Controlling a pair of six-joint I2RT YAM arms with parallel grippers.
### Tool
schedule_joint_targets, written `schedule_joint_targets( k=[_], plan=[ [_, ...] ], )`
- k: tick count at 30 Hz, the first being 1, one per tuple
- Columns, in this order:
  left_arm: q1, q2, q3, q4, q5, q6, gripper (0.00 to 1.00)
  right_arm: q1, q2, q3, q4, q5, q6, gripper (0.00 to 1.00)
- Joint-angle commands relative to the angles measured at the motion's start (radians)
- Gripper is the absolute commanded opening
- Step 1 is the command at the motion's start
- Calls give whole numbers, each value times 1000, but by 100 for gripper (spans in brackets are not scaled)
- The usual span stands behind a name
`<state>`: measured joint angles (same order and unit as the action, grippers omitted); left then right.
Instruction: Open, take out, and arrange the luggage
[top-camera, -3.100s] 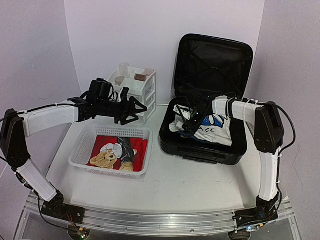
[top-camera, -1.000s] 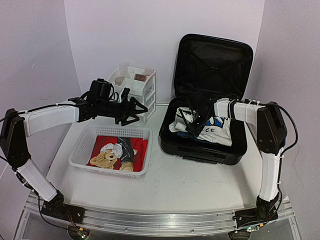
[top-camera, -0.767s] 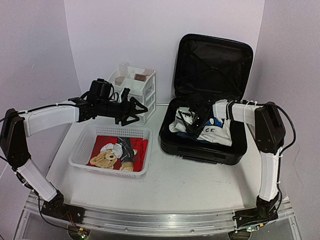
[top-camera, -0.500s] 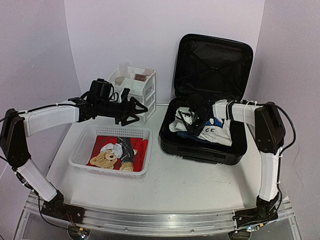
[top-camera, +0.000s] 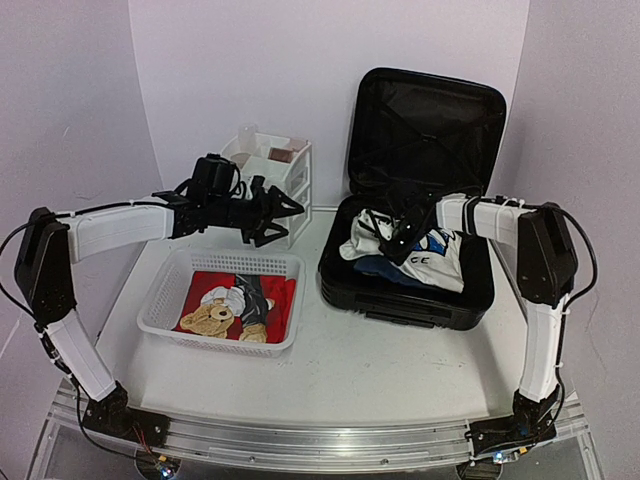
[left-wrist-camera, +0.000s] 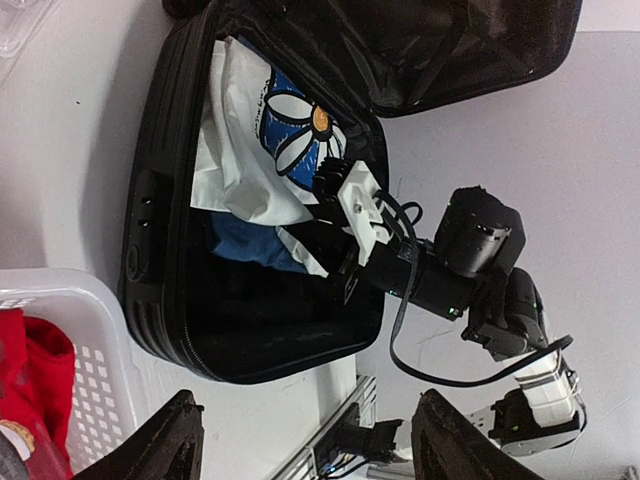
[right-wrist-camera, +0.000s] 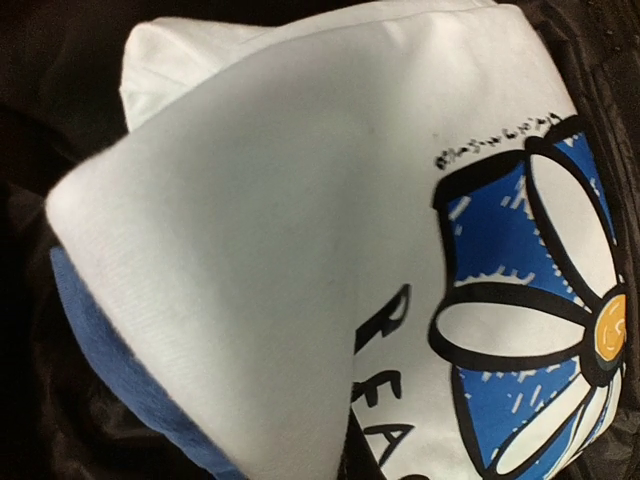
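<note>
The luggage (top-camera: 400, 298) lies open on the right half of the tabletop (top-camera: 400, 370), toward the far side. Its lid (top-camera: 425, 130) stands up against the back wall (black lining and crossed straps showing). In the lower shell a white shirt (top-camera: 445, 262), printed with a blue flower and black letters, lies crumpled over a blue garment (top-camera: 383, 268) that shows at its near left edge.

The right gripper (top-camera: 392, 240) reaches in from the right, low over the left part of the shirt. Its jaws are pressed together on a fold of the white cloth, which stands up a little at that spot. The right wrist view is filled by this fold, with the blue garment beneath it and black lining around.

The left gripper (top-camera: 283, 220) hangs in the air above the far rim of the basket (top-camera: 160, 298), just in front of the drawer unit (top-camera: 290, 170). It points right toward the luggage, jaws spread with nothing between them. Its wrist view looks across at the open shell and the right arm.

The basket sits left of the luggage and apart from it. It holds a teddy bear (top-camera: 212, 318) lying on red cloth (top-camera: 282, 292). The drawer unit stands far back, left of the luggage, and the small things on top of it are too blurred to name.
</note>
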<state>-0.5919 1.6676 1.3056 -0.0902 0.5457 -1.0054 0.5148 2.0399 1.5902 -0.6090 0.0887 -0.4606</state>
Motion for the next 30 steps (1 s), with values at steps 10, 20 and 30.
schedule_joint_targets(
  k=[10, 20, 30],
  plan=[
    [-91, 347, 383, 153, -11, -317, 77, -83, -128, -2, 49, -186, 43, 0],
    [-134, 585, 594, 81, -196, -477, 99, -113, -154, -31, 91, -248, 56, 0],
    [-172, 777, 916, -180, -279, -555, 100, -123, -167, -39, 102, -286, 51, 0]
  ],
)
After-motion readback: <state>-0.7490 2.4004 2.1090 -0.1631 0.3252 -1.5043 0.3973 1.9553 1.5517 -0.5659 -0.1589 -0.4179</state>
